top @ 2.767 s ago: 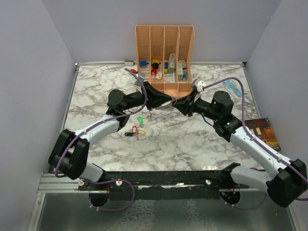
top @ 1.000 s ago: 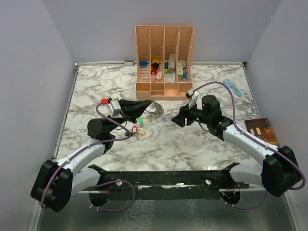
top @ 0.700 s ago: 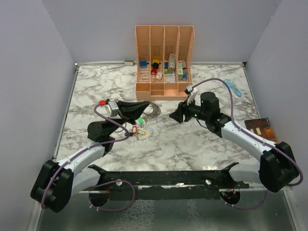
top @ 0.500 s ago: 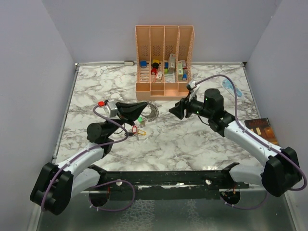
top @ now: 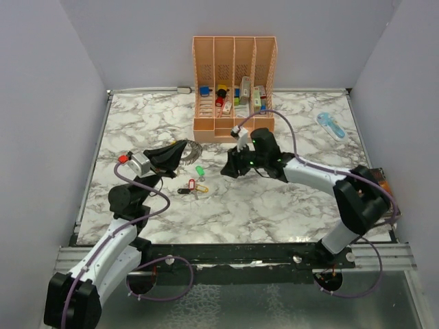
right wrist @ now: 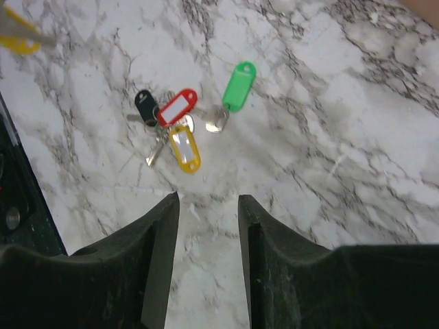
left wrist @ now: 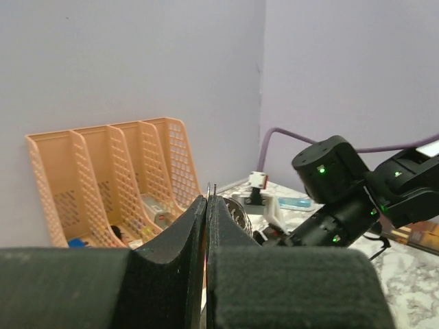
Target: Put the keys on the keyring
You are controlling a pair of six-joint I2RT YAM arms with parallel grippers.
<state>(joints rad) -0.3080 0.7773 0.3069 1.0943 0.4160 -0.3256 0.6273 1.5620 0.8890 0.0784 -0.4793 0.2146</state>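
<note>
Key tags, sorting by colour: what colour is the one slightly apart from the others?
Green tag; right wrist view shows it best.

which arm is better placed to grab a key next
Right. The right claw is open with nothing between its fingers, and it points down at the keys lying just ahead of it. The left claw is shut on the keyring, raised off to the side of the keys.
</note>
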